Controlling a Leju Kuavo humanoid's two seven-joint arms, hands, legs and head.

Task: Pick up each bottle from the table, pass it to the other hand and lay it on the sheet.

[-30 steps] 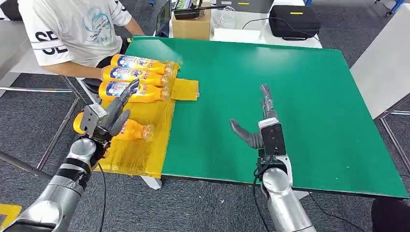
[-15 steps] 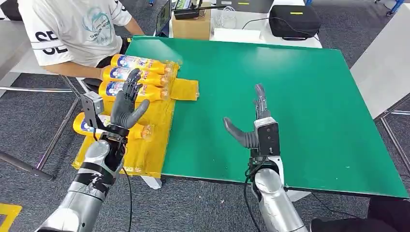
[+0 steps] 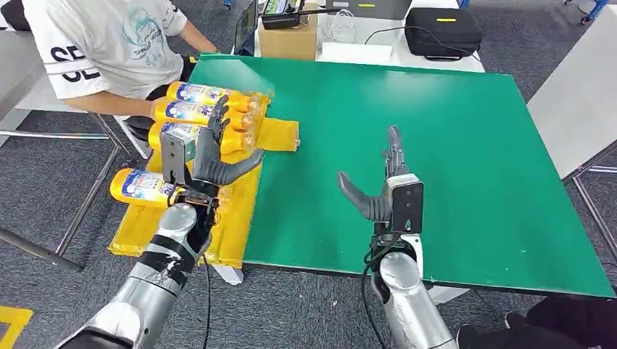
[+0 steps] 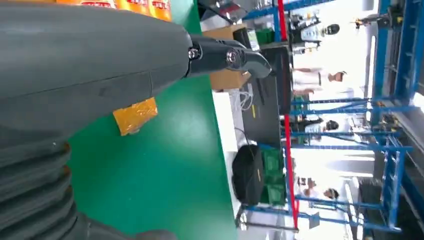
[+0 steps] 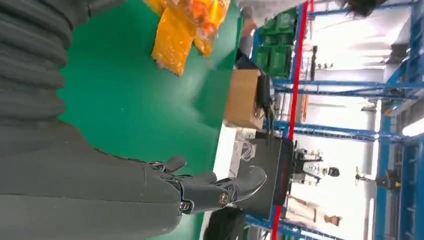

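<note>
Several orange bottles with blue-and-white labels lie on the yellow sheet (image 3: 225, 240) at the table's left edge. Three lie side by side at the back (image 3: 195, 111). One lies alone nearer me (image 3: 142, 186). My left hand (image 3: 211, 156) is raised above the sheet between them, fingers spread and holding nothing; the left wrist view shows its grey thumb (image 4: 100, 65) over the green table. My right hand (image 3: 385, 185) hovers over the green table (image 3: 466, 145), fingers straight, thumb out to the left, with nothing in it (image 5: 100, 185).
A person in a white shirt (image 3: 109, 43) sits at the table's far left, forearm close to the back bottles. A cardboard box (image 3: 287, 40) and a black bag (image 3: 442, 33) stand on the white table behind. The sheet overhangs the table's left edge.
My left hand has risen from above the near bottle and swung up and right with its fingers spread. That bottle stays lying on the sheet. My right hand has hardly moved.
</note>
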